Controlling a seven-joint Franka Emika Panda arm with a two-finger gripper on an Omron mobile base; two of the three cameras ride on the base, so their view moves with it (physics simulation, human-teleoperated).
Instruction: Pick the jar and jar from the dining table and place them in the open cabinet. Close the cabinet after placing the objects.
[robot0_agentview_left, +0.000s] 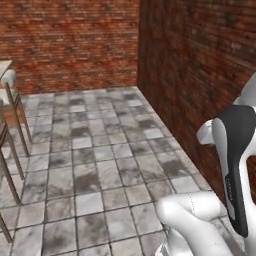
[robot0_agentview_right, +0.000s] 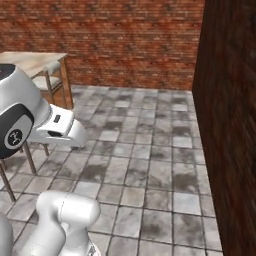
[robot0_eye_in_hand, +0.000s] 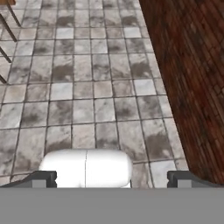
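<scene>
No jars or cabinet to see from here. The table (robot0_agentview_right: 31, 61) is the nearest task thing: a beige corner far left in the right base view, w/ a chair (robot0_agentview_right: 50, 80) tucked just beside it. In the left base view, just a sliver of table edge (robot0_agentview_left: 5, 67) far left, chair legs below.

Rest is grey tile floor (robot0_agentview_left: 100, 165), brick wall (robot0_agentview_left: 70, 40) at the far end, darker brick wall (robot0_agentview_right: 230, 125) close on the right.

Pincer (robot0_eye_in_hand: 112, 178): tips stand wide apart at the bottom of the hand view, released, nothing betw. them, aimed down at bare floor. So task looks barely begun; base prob. needs to turn left toward the table.

Risks, as I judge: right wall is v. near the arm (robot0_agentview_left: 235, 170), so a swing or turn that way could scrape it. Driving left, base could clip chair legs. With jars out of view, approach could line up badly.
</scene>
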